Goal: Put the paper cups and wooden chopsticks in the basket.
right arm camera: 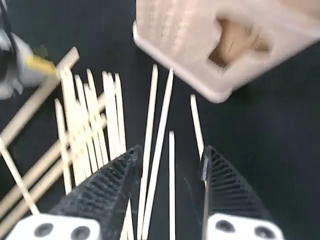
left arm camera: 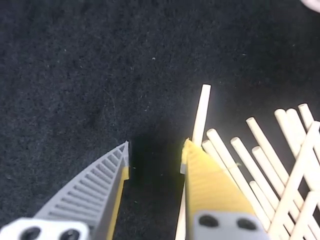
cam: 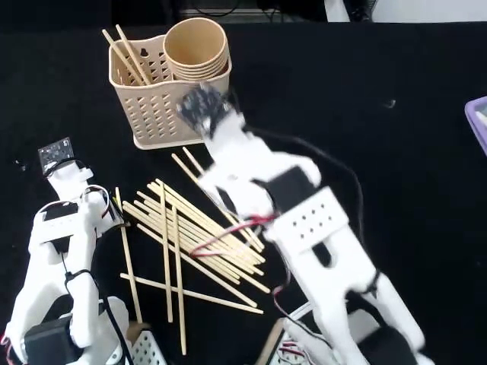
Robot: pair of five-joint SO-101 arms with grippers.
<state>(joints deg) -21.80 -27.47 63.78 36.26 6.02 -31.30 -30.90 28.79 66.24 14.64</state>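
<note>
High view: paper cups (cam: 196, 47) sit stacked in the basket (cam: 152, 114); most wooden chopsticks (cam: 194, 236) lie scattered on the table (cam: 403, 182). The left gripper (left arm camera: 155, 150) and right gripper (right arm camera: 170, 155) both gape apart, empty.

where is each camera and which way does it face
High view: fixed above, looking down on the basket, chopsticks, left arm and right arm.
Left wrist view: on its arm, looking past the open left gripper at chopsticks.
Right wrist view: on its arm, looking past the open right gripper toward the basket.
Both wrist views share the chopsticks.
</note>
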